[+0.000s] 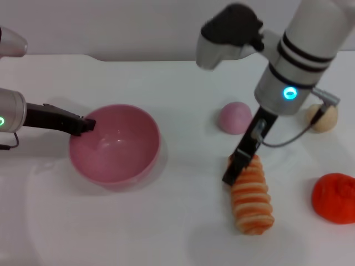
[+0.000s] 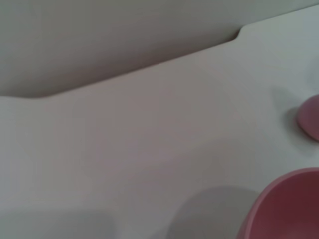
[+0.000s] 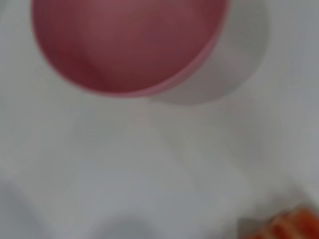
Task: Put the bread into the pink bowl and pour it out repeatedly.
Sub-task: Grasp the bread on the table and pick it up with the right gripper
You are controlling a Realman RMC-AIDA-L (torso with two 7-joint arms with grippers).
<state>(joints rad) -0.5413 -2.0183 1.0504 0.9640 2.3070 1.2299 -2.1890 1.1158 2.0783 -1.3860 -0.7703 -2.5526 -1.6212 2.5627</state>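
head view: right gripper (image 1: pixel 237 166) down at the far end of the bread (image 1: pixel 252 197), which lies on the table (image 1: pixel 166 221) right of the bowl (image 1: pixel 115 143); can't tell whether its fingers grip it. left gripper (image 1: pixel 84 124) clamps the bowl's left rim. right wrist view only catches the bowl (image 3: pixel 127 45) and an orange bread (image 3: pixel 294 224) edge. left wrist view shows a slice of bowl (image 2: pixel 286 206) rim. pink ball (image 1: pixel 235 117), tan lump (image 1: pixel 321 117), red lump (image 1: pixel 334 198) sit around the right arm, apart.

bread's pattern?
Orange and cream stripes across the bread; clearest in the head view.
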